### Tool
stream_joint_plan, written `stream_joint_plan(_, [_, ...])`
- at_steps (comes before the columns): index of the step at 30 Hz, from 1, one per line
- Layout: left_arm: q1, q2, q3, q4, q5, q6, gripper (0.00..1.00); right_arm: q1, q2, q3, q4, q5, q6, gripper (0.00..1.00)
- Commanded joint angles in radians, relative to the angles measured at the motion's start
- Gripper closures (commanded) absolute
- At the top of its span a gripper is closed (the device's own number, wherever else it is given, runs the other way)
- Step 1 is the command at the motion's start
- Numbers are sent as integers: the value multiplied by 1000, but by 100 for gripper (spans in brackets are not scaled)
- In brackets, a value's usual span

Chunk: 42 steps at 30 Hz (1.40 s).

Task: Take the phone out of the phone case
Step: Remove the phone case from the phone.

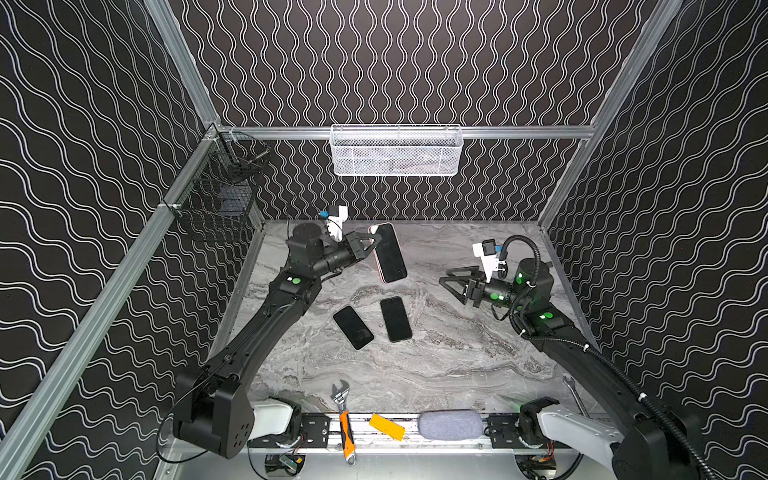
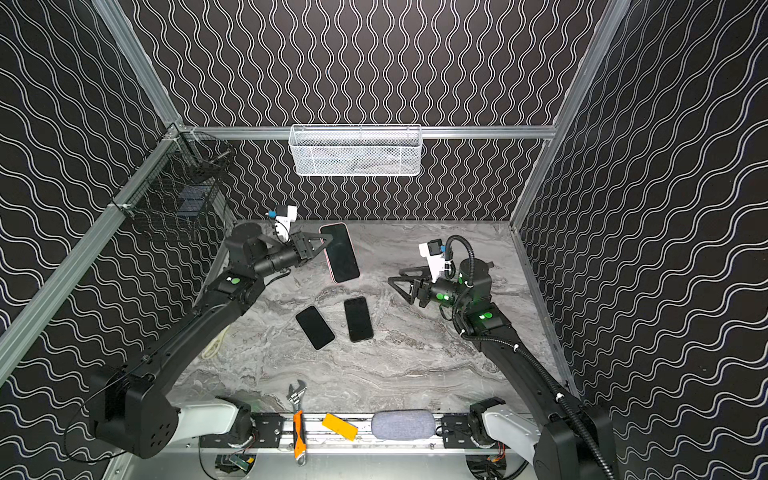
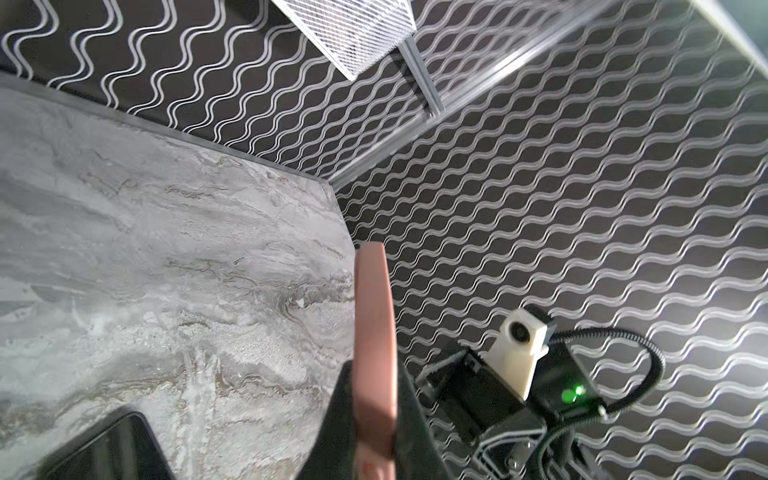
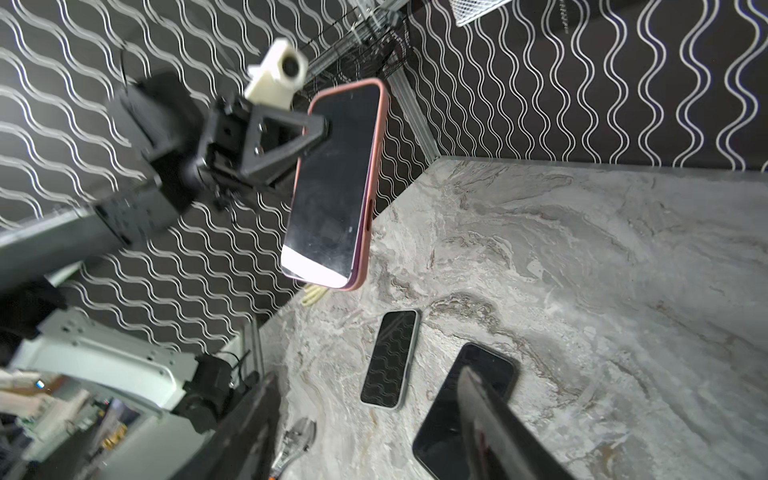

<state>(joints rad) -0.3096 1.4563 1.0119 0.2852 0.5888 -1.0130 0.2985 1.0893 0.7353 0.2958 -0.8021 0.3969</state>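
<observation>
In both top views, the left gripper point(image 1: 375, 242) clamped the black-screened phone point(image 1: 392, 257) aloft over the table; the right gripper point(image 1: 445, 280) stood open, empty, well apart. In the right wrist view, the phone sat inside its pink rubbery case point(image 4: 363, 253), so extraction was judged pending: the next move called for peeling a free corner.

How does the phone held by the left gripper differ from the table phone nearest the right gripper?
The held phone hangs clear of the table, clamped at its edge in the shut jaws of the left gripper; the table phone lies flat, untouched. The held phone wears a pink case; the table phone looks plain black. Both show dark screens.
</observation>
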Motion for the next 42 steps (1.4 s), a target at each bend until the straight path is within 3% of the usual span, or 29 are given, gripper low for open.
stream_joint_plan(1, [3, -7, -99, 381, -89, -293, 100, -16, 4, -21, 152, -43, 200, 23])
stream_joint_plan(4, [2, 16, -189, 591, -117, -448, 100, -30, 20, -40, 249, -75, 310, 19])
stream_joint_plan(5, [1, 31, -213, 664, -124, -491, 100, -32, 32, -43, 273, -91, 342, 2])
stream_joint_plan(10, [-2, 80, -273, 858, -144, -605, 100, -33, 79, -46, 330, -132, 423, 1])
stream_joint_plan(17, [-13, 53, -309, 861, -185, -581, 100, -10, 99, -92, 429, -87, 499, 2])
stream_joint_plan(27, [-90, 91, -296, 862, -215, -571, 100, 128, 220, -74, 624, -45, 563, 2])
stream_joint_plan(42, [-136, 109, -274, 880, -227, -593, 100, 166, 296, -51, 646, -36, 554, 2])
